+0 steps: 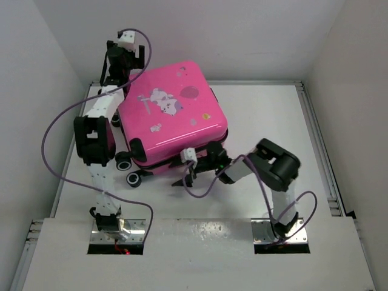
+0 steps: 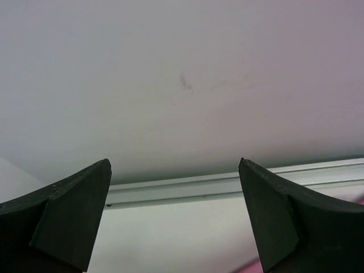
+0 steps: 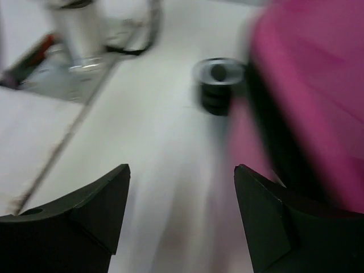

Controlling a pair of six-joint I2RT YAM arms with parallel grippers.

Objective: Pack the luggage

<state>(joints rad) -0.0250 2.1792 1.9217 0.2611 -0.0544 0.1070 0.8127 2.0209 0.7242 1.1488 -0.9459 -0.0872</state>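
From above and behind my arm bases (image 1: 108, 223), the fixed camera looks down on the table (image 1: 267, 121) with the pink luggage (image 1: 173, 115) at its middle. The camera on my left gripper (image 2: 173, 166), up at the far side, faces the back wall (image 2: 182, 85) and the rail (image 2: 227, 185) along the table's far edge, both shared with the overhead view; the one on my right gripper (image 3: 181, 170) sits low and close, facing a black wheel (image 3: 219, 85) and the luggage's near side, also seen overhead
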